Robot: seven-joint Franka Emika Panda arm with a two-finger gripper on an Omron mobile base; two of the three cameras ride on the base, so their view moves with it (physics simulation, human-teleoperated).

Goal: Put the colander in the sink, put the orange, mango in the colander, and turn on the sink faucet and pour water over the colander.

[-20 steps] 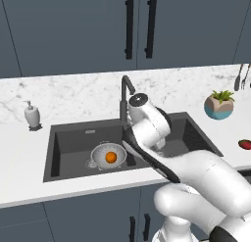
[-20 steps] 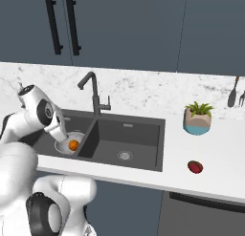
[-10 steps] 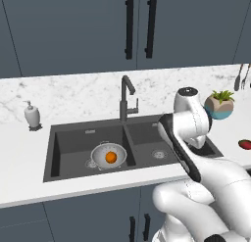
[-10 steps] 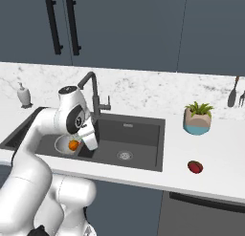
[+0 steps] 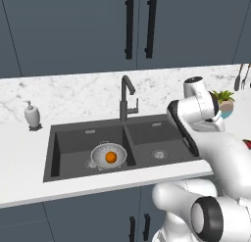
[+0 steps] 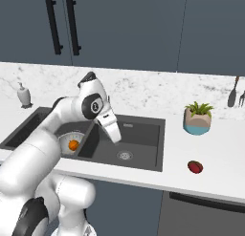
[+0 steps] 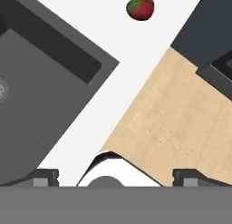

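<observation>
The gripper [image 7: 115, 177] hangs over the front right corner of the sink [image 7: 54, 82], its two dark finger tips standing wide apart at the bottom of the hand view with nothing between them; below them lie the white counter edge and a pale wooden floor [image 7: 181, 119]. In the base views the arm's hand sits above the right basin, near the front rim of the sink [image 5: 73, 175], and the fingers themselves are hidden behind the white wrist. On the white marble counter [image 6: 210, 158] to the right of the sink lies the mango [image 6: 194, 166], red and green, alone and well apart from the basin; the hand view shows the same mango [image 7: 140, 7] on bare white counter beyond the sink's corner. In the left basin the colander [image 5: 109, 155] sits upright on the basin floor, over the drain area, with the orange [image 5: 111, 157] resting inside it; from the right side the orange [image 6: 73, 144] shows beside the robot's arm, in the colander [image 6: 67, 139]. The right basin holds only its round drain [image 5: 159, 153]. Behind the divider between the basins stands the sink faucet [image 5: 126, 99], its hooked spout turned straight forward over the divider. Farther back, a white soap dispenser [image 5: 32, 114] stands on the counter left of the sink, and a small potted plant [image 6: 197, 119] stands to the right, near the marble backsplash. Dark cabinet doors [image 5: 137, 25] with black handles rise behind.
</observation>
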